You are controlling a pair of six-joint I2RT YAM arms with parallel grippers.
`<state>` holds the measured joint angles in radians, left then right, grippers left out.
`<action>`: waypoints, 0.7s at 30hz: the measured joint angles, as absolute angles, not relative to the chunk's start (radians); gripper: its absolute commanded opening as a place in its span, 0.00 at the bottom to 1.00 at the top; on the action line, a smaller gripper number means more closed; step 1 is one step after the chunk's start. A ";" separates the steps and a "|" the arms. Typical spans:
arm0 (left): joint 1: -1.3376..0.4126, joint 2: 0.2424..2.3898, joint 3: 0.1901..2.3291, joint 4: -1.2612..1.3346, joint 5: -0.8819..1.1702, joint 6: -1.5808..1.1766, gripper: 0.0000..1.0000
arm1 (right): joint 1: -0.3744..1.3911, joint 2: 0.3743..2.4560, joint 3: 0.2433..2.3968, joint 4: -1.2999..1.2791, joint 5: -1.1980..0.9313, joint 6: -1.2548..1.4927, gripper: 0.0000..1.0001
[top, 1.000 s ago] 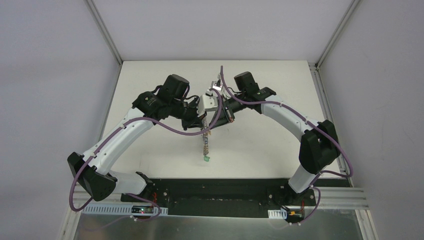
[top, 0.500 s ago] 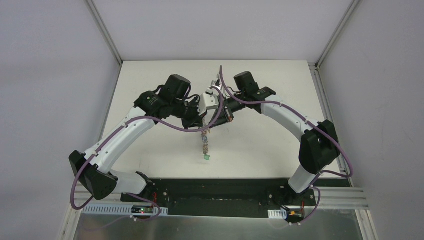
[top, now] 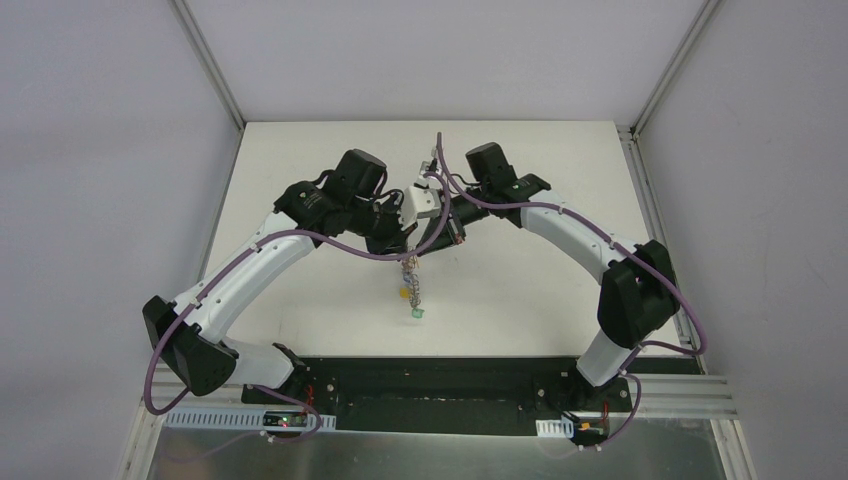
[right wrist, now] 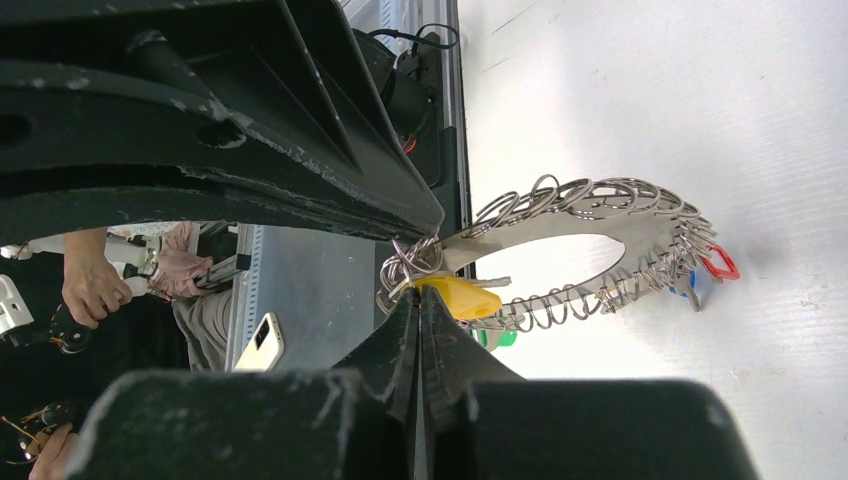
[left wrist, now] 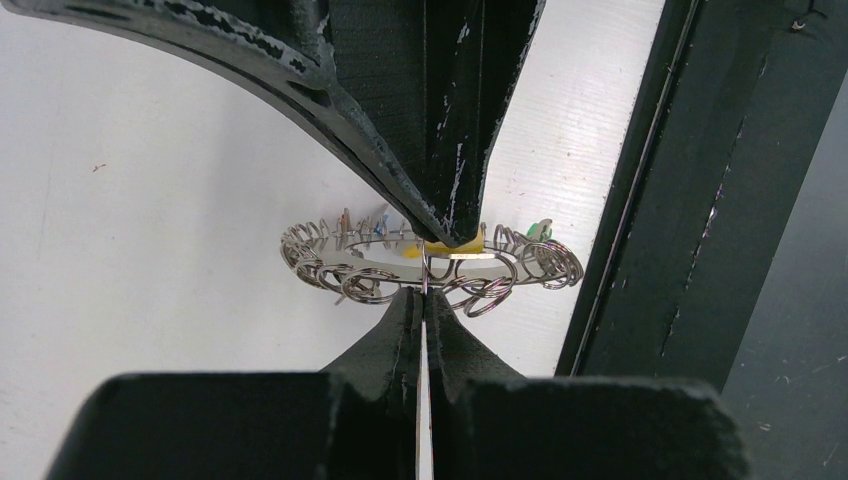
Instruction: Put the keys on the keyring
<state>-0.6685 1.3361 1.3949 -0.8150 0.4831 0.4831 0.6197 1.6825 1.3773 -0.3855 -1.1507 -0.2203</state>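
The keyring (top: 411, 284) hangs on edge above the white table (top: 530, 290), between the two grippers at the centre. It is a flat grey ring (right wrist: 560, 232) fringed with wire loops. On it are a yellow key (right wrist: 460, 297), a red key (right wrist: 718, 265), a blue key (right wrist: 690, 287) and a green key (top: 415, 313). My left gripper (left wrist: 424, 291) is shut on one thin wire loop at the ring's rim (left wrist: 400, 262). My right gripper (right wrist: 415, 291) is shut on the cluster of wire loops beside the yellow key's head. The two grippers' fingertips nearly meet.
The black base plate (top: 450, 378) lies along the near table edge, under both arm bases. Grey enclosure walls stand on the left, right and back. Past the table edge, the right wrist view shows a phone (right wrist: 262, 345) and a person's hand (right wrist: 88, 285).
Both grippers stay shut. The left arm has shifted slightly right and away. The hanging keyring has turned a little, and a yellow key now shows at its left side.
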 measured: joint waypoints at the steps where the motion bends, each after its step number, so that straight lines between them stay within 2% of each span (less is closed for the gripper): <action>1: -0.669 1.336 1.395 -0.815 0.480 0.483 0.00 | 0.620 1.683 1.377 -0.385 -1.148 -0.220 0.00; 21: -0.668 1.336 1.396 -0.815 0.461 0.482 0.00 | 0.632 1.724 1.380 -0.385 -1.125 -0.194 0.00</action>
<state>-0.6682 1.3361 1.3960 -0.8150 0.4606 0.4820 0.6315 1.7237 1.3804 -0.3855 -1.1252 -0.1944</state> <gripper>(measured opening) 0.009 0.004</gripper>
